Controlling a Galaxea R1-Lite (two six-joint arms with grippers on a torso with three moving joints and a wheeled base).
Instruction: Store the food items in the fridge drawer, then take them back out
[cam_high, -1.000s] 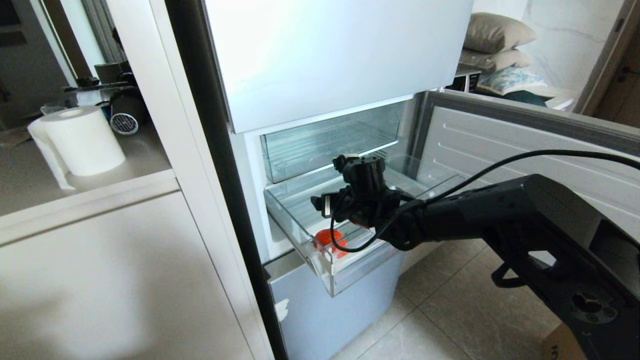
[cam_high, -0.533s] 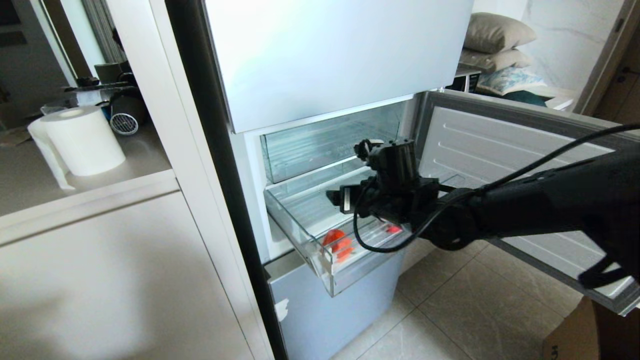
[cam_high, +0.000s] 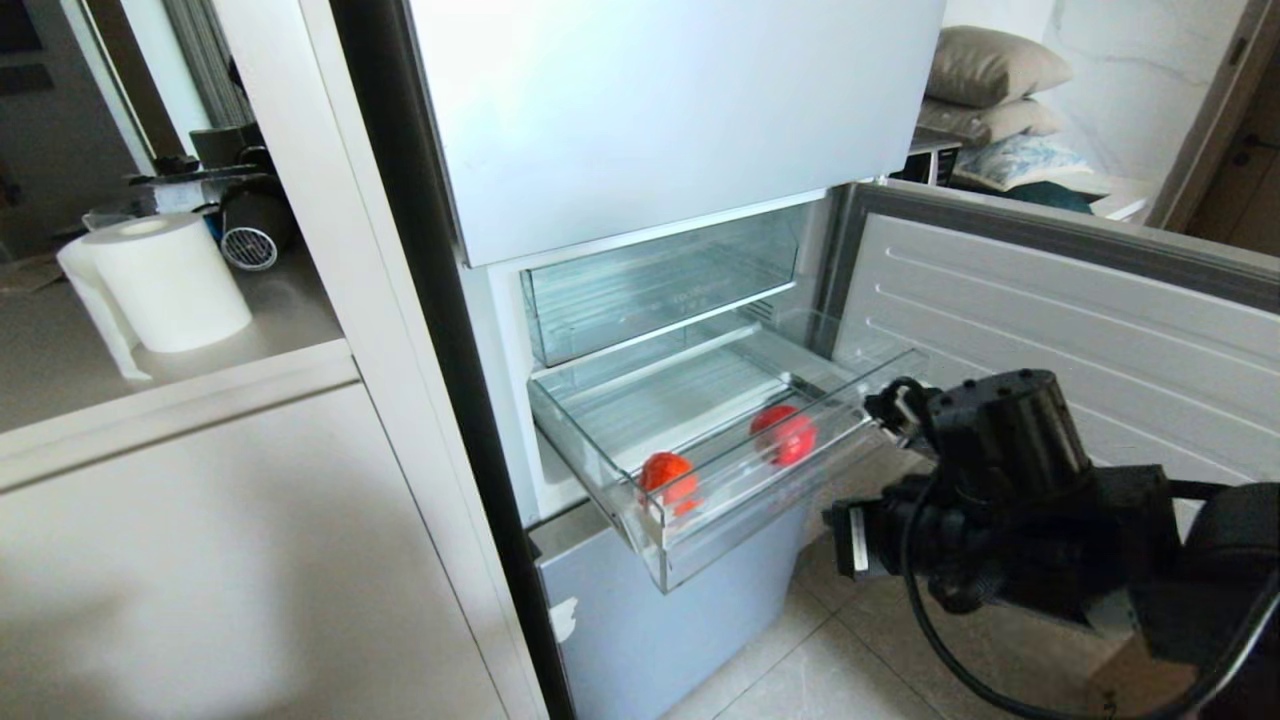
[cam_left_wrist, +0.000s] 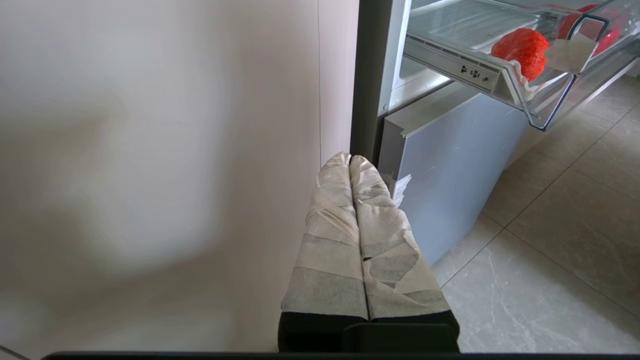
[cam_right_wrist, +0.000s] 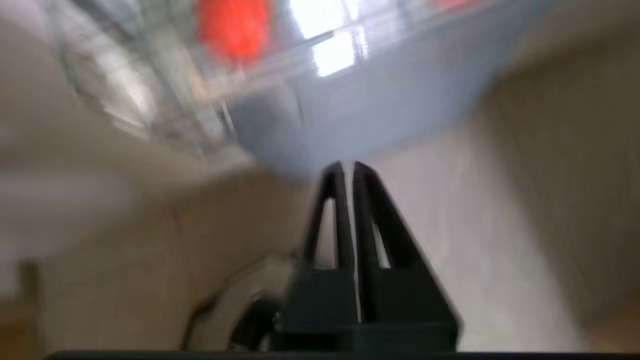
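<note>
1. Beige floor tiles (cam_high: 900, 640) run beneath an open fridge; its pale-blue upper door panel (cam_high: 660, 110) is shut and its middle door (cam_high: 1050, 300) swings out to the robot's right, ribbed inner face showing.
2. Left of the fridge stands a white cabinet whose desk (cam_high: 260, 330) carries a paper roll (cam_high: 165, 280) and dark clutter behind it. Cushions (cam_high: 990, 70) lie far back on the right.
3. Pulled out from the fridge, the fridge drawer (cam_high: 740, 505) is clear plastic with a thick lipped front; its long axis runs across the fridge opening, its front edge slanting from lower left to upper right in the head view. A second clear bin (cam_high: 650, 290) sits pushed in above it.
4. Both food items rest inside the drawer against the front wall, apart from each other: the orange-red tomato (cam_high: 668, 472) near the left corner, the deeper red apple (cam_high: 783, 433) further right.
5. Nothing lies over the drawer's open top.
6. Outside the drawer, the right tool (cam_right_wrist: 348, 172) hangs low at its right end above the tiles; its black fingers (cam_right_wrist: 336, 210) are pressed together on nothing. That wrist picture is smeared.
7. Parked low beside the cabinet front, the left tool (cam_left_wrist: 350, 162) has its tape-wrapped fingers (cam_left_wrist: 330, 230) together, empty, pointing toward the grey lower fridge panel (cam_left_wrist: 450, 165).
</note>
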